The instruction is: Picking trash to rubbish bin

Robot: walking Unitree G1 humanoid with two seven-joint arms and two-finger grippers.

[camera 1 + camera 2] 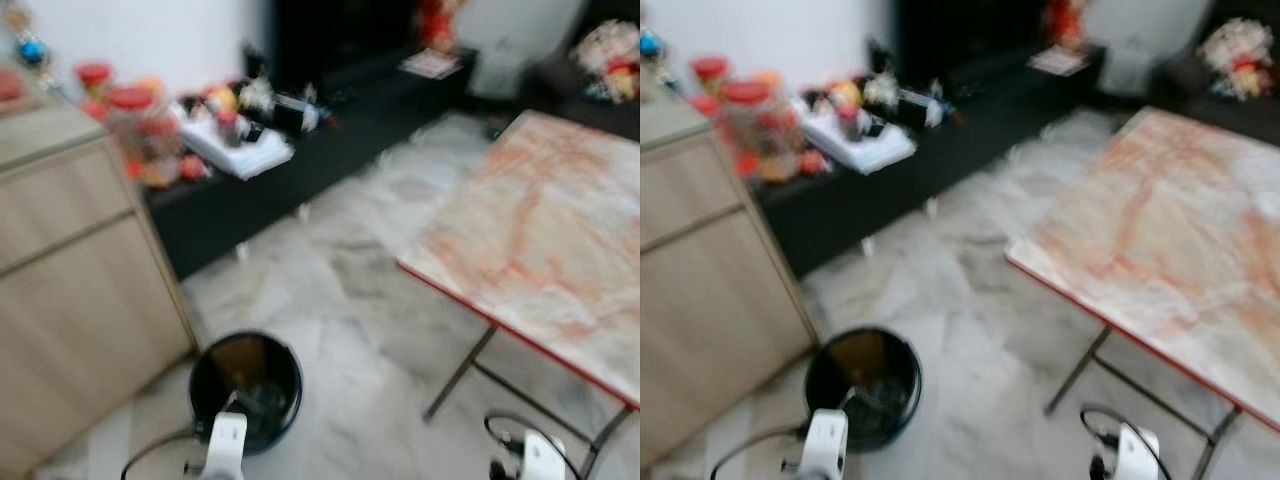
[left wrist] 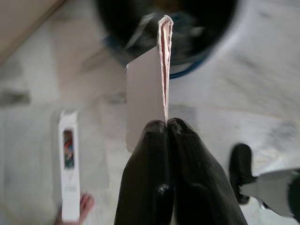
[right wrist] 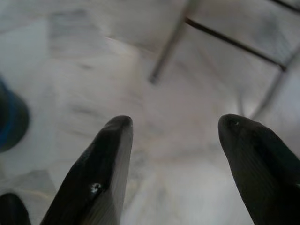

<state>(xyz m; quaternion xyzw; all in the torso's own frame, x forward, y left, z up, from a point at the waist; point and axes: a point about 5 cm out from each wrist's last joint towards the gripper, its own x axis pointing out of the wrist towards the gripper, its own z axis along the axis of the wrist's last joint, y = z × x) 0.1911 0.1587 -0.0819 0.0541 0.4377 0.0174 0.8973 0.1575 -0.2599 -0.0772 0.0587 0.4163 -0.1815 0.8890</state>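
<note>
1. Head views are blurred. We see a black bin [image 1: 246,388] on the marble floor [image 1: 340,300], just beside a light wood cabinet [image 1: 70,290].
2. Our left claw [image 2: 167,123] is clamped shut on a flat white card [image 2: 146,96], pinching its lower edge. The card stands edge-on, its torn pinkish top reaching toward the bin's dark mouth in the left wrist view.
3. In the head views the left arm [image 1: 226,445] sits at the near rim of the bin, so the card is at the bin's near rim; we cannot tell if it is right over the opening.
4. A second white box [image 2: 69,166] with a coloured panel is in view, well apart from the claw. Something pinkish touches its end; we cannot tell what.
5. Our right claw [image 3: 176,136] is spread wide, gripping nothing, over bare floor near the metal legs [image 3: 171,44] of the folding table.
6. That tabletop [image 1: 545,230], marbled orange with a red edge, stands to our right.
7. A low black shelf [image 1: 300,150] along the wall carries red-lidded jars [image 1: 135,125] and mixed clutter, too blurred to name.
</note>
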